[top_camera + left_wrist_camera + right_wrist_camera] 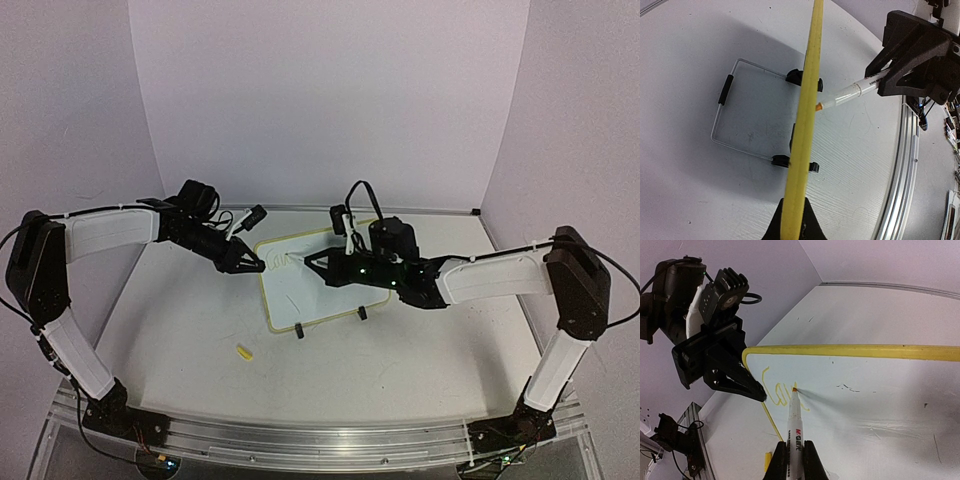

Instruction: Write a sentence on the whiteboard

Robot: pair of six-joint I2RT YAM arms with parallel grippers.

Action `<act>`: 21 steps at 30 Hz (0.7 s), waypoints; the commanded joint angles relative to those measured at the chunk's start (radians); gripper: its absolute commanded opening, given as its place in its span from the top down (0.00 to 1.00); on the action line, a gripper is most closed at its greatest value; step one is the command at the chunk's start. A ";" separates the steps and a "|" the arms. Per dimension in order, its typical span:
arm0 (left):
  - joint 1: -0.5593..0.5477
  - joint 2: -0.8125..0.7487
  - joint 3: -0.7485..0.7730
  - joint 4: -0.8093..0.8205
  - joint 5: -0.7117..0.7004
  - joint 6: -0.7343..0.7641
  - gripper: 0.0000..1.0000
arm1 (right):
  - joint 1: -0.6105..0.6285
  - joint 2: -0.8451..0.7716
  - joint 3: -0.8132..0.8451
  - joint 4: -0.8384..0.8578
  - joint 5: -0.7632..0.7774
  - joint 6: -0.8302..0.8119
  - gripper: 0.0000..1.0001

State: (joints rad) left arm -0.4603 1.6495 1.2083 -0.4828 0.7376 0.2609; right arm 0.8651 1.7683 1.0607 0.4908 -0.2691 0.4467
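Observation:
The whiteboard, white with a pale yellow frame, stands tilted at mid-table on two black clip feet. My left gripper is shut on its left frame edge, which runs up from between the jaws. My right gripper is shut on a white marker, its orange tip touching the board face. The sentence shows as a few yellow cursive letters near the upper left corner, right beside the left gripper. The marker meets the board's front side.
A small yellow cap lies on the table in front of the board's left side. A wire stand props the board from behind. A metal rail runs along the near table edge. Purple walls close the back and sides.

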 commanded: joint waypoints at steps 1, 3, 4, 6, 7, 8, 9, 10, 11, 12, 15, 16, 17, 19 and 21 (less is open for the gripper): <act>-0.001 0.006 0.018 -0.034 -0.110 0.026 1.00 | -0.001 -0.022 0.002 0.007 0.092 0.012 1.00; -0.001 0.004 0.019 -0.035 -0.110 0.026 1.00 | -0.001 -0.037 -0.012 0.009 0.114 0.012 1.00; -0.001 0.004 0.020 -0.035 -0.110 0.026 1.00 | -0.001 -0.043 -0.020 0.011 0.124 0.013 1.00; -0.001 0.003 0.019 -0.036 -0.109 0.026 1.00 | -0.001 -0.053 -0.028 0.010 0.133 0.012 1.00; -0.001 0.003 0.018 -0.037 -0.109 0.026 1.00 | -0.001 -0.055 -0.031 0.010 0.135 0.012 1.00; -0.001 0.003 0.018 -0.037 -0.109 0.026 1.00 | -0.001 -0.056 -0.033 0.011 0.137 0.013 1.00; -0.002 0.003 0.018 -0.036 -0.110 0.027 1.00 | -0.001 -0.056 -0.036 0.011 0.137 0.014 1.00; -0.002 0.003 0.017 -0.036 -0.110 0.027 1.00 | -0.001 -0.054 -0.038 0.010 0.137 0.016 1.00; -0.002 0.003 0.017 -0.036 -0.110 0.027 1.00 | -0.001 -0.052 -0.039 0.010 0.135 0.018 1.00; -0.001 0.005 0.017 -0.036 -0.110 0.027 1.00 | -0.001 -0.050 -0.041 0.010 0.131 0.019 1.00; -0.002 0.004 0.018 -0.036 -0.110 0.026 1.00 | -0.001 -0.040 -0.041 0.008 0.116 0.022 1.00; -0.002 0.004 0.018 -0.036 -0.110 0.026 1.00 | -0.001 -0.036 -0.040 0.005 0.110 0.022 1.00; -0.001 0.005 0.019 -0.036 -0.110 0.026 1.00 | 0.000 -0.031 -0.039 0.000 0.104 0.023 1.00; -0.001 0.005 0.019 -0.036 -0.110 0.026 1.00 | -0.001 -0.026 -0.041 -0.008 0.098 0.023 1.00; -0.001 0.005 0.019 -0.037 -0.110 0.026 1.00 | -0.001 -0.024 -0.049 -0.015 0.092 0.026 1.00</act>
State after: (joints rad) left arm -0.4603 1.6495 1.2083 -0.4824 0.7364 0.2569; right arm 0.8719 1.7435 1.0313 0.4948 -0.2035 0.4617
